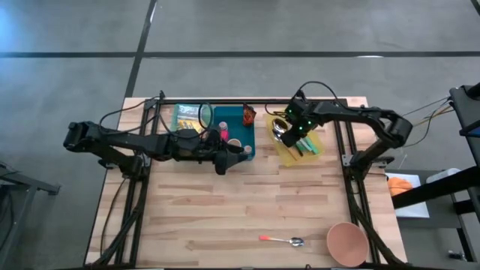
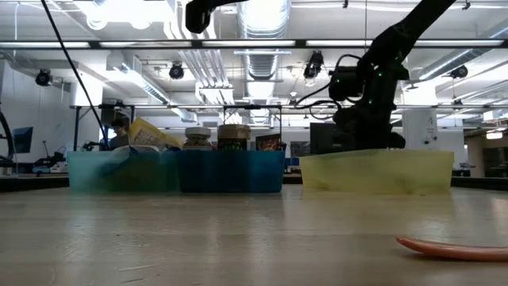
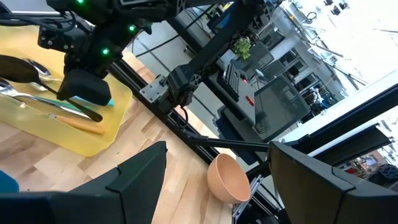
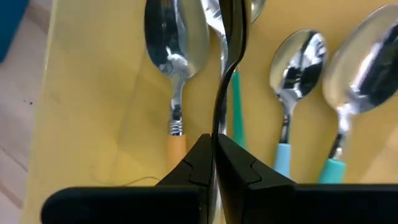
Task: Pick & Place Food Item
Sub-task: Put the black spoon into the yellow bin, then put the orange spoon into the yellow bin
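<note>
Over the yellow tray (image 1: 289, 152), the right gripper (image 4: 215, 163) pinches a thin dark-handled utensil (image 4: 227, 74) between pressed-together fingers; its long axis runs straight ahead from the fingertips, parallel to the spoons (image 4: 176, 43) lying beneath. Beside the blue bin (image 1: 225, 120), the left gripper (image 3: 214, 186) hangs spread and empty.

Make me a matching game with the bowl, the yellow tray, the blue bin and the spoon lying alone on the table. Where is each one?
Things:
1. pink bowl
2. yellow tray
3. blue bin
4. lone spoon

Places:
A. far side of the table, under the right gripper
B. near right corner of the table
C. far side, beside the left gripper
D. near edge, just left of the bowl

Pairs: 1-B, 2-A, 3-C, 4-D
</note>
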Controlling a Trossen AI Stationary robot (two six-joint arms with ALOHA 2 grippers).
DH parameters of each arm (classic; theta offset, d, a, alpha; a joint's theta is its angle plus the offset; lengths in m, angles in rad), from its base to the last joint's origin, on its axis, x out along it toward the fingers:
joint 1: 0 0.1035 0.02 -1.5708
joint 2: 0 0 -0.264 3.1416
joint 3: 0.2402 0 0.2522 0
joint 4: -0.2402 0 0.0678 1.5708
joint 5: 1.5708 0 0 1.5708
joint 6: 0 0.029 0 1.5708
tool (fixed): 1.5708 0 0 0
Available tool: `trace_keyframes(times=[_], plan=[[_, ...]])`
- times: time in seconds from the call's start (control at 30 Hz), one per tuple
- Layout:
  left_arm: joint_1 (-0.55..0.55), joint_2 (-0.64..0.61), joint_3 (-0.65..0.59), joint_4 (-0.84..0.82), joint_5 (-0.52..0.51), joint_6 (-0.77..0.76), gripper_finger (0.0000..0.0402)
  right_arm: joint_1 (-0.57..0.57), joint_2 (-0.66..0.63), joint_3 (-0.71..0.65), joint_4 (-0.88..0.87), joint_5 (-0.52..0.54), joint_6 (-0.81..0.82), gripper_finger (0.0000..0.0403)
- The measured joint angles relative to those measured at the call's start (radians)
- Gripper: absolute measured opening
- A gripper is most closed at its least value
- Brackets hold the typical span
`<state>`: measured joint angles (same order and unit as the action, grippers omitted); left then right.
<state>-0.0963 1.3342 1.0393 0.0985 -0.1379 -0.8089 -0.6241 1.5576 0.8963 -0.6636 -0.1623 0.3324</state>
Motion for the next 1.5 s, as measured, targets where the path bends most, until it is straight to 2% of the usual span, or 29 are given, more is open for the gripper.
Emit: trace_keyframes(times=[0.07,0.43,0.77,0.93,1.03,1.33,1.5], plan=[[0.0,0.0,0.0,-0.003,0.0,0.0,0.0285,-0.008,0.014,0.0,0.001,-0.029,-0.011,0.0007],[0.0,0.0,0.0,-0.008,0.0,0.0,0.0285,-0.029,0.075,-0.001,0.019,-0.023,-0.028,0.0008],[0.0,0.0,0.0,-0.014,0.0,-0.001,0.0285,-0.032,0.072,-0.003,0.021,-0.019,-0.056,0.0008],[0.0,0.0,0.0,-0.014,0.0,-0.001,0.0285,-0.031,0.07,-0.003,0.021,0.027,-0.059,0.0014],[0.0,0.0,0.0,-0.014,0.0,-0.001,0.0285,-0.031,0.07,-0.003,0.02,0.033,-0.074,0.0043],[0.0,0.0,0.0,-0.014,0.0,-0.001,0.0285,-0.031,0.064,-0.003,0.015,0.027,-0.081,0.0194],[0.0,0.0,0.0,-0.014,0.0,-0.004,0.0285,-0.03,0.01,-0.003,-0.013,0.026,-0.086,0.0249]])
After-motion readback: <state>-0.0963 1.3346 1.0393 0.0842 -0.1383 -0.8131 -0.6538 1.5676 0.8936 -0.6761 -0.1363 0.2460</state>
